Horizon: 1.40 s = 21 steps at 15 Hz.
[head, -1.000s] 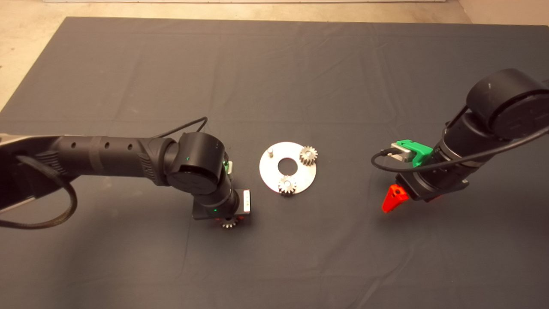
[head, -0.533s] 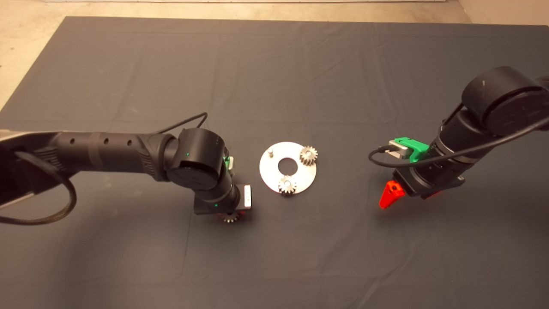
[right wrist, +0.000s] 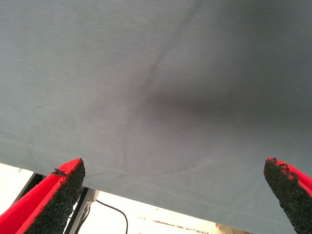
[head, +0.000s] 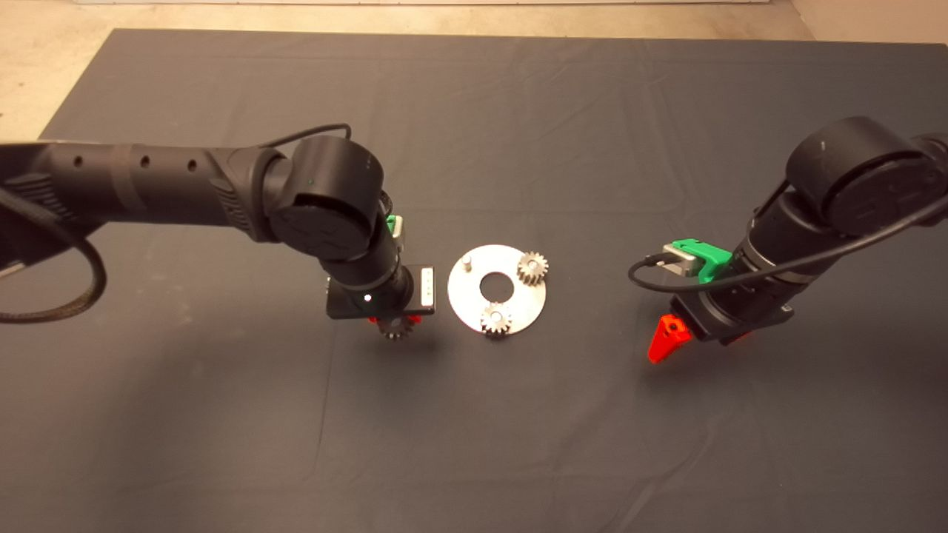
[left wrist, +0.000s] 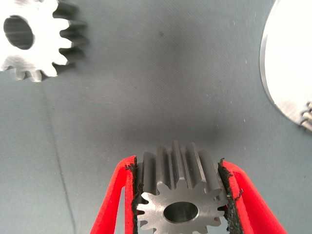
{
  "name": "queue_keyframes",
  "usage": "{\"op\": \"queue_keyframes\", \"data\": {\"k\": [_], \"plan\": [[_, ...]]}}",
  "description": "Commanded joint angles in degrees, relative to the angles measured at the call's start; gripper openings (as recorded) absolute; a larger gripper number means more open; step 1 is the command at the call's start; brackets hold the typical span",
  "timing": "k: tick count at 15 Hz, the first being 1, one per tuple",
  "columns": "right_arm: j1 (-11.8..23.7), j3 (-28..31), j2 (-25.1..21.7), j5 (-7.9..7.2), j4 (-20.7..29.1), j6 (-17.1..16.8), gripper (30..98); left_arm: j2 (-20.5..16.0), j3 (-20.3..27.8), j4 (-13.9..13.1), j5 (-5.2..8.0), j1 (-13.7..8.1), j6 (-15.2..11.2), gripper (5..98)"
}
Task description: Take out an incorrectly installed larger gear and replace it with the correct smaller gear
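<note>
The left gripper (head: 395, 324) hangs over the dark mat (head: 474, 118) just left of the round silver metal plate (head: 474, 307), its black arm reaching in from the left with the wrist pointing down. Its red fingers (left wrist: 122, 195) are clamped on the grey steel gear (left wrist: 179, 195), pads against its teeth. In the left wrist view another bright silver gear (left wrist: 36, 36) lies on the mat nearby. The plate carries two small silver gears (head: 532, 267) and a bare peg (head: 466, 262). The right gripper (right wrist: 170, 195) hovers well right of the plate, fingers spread wide, holding nothing. Pale floor borders the tabletop.
</note>
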Motion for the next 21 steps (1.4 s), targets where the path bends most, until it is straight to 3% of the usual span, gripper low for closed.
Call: {"op": "queue_keyframes", "data": {"k": [1, 5, 8, 12, 16, 21], "plan": [[0.79, 0.12, 0.26, 0.13, 1.51, 0.27, 97.1, 4.87, -12.8, -9.17, 7.52, -2.34, 10.53, 30.1], [0.79, 0.04, 0.26, 0.11, 1.5, 0.36, 97.1, 12.76, -24.7, -9.35, 7.52, -2.26, 18.41, 30.0], [0.87, 0.13, 0.0, 0.04, 1.5, 0.27, 97.1, 14.7, -29.74, -9.35, 7.52, -2.34, 21.5, 30.0], [0.79, 0.04, 0.18, 0.04, 1.5, 0.27, 97.1, 17.52, -31.15, -9.35, 7.52, -2.51, 21.41, 30.0], [0.79, -0.05, 0.18, 0.04, 1.5, 0.18, 97.1, 17.69, -31.59, -9.35, 7.52, -2.78, 21.41, 30.0], [0.79, -0.75, 0.26, 0.04, 1.5, 0.18, 97.1, 17.87, -31.5, -9.43, 7.52, -5.33, 21.41, 29.9]]}}
